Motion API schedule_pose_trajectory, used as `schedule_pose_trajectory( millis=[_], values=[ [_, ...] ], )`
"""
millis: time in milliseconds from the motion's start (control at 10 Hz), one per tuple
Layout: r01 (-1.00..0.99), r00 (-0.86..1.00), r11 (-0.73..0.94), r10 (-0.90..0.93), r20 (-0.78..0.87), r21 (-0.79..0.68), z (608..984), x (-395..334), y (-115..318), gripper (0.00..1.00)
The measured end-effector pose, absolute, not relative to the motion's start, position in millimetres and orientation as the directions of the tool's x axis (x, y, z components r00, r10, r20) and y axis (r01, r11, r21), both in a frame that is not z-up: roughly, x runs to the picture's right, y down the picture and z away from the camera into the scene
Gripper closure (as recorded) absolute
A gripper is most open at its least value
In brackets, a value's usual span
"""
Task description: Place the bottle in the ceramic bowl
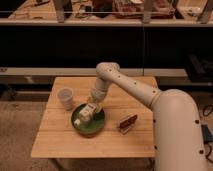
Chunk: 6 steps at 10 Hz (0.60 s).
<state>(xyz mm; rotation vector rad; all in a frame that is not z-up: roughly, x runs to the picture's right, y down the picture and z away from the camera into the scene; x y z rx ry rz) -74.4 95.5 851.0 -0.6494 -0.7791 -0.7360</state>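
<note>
The green ceramic bowl (97, 128) sits on the wooden table, left of centre. My gripper (88, 113) reaches down from the arm into the bowl from its upper right. It is opening at the small white bottle (81, 119), which lies tilted low inside the bowl, at or just above the bowl's floor. Whether the bottle touches the glaze cannot be told.
A translucent white cup (65, 98) stands just up and left of the bowl. A reddish-brown oblong object (128, 122) lies to the bowl's right. The wooden table (75, 146) has edges close on all sides. Dark shelving stands behind it.
</note>
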Motion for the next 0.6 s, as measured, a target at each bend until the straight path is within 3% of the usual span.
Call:
schedule_pose_trajectory(
  millis=[100, 600],
  values=[
    [0.781, 0.495, 0.577, -0.337, 0.801, -0.24, 849, -76, 95, 0.2],
    [0.789, 0.474, 0.574, -0.341, 0.812, -0.22, 836, -74, 92, 0.2]
  ],
)
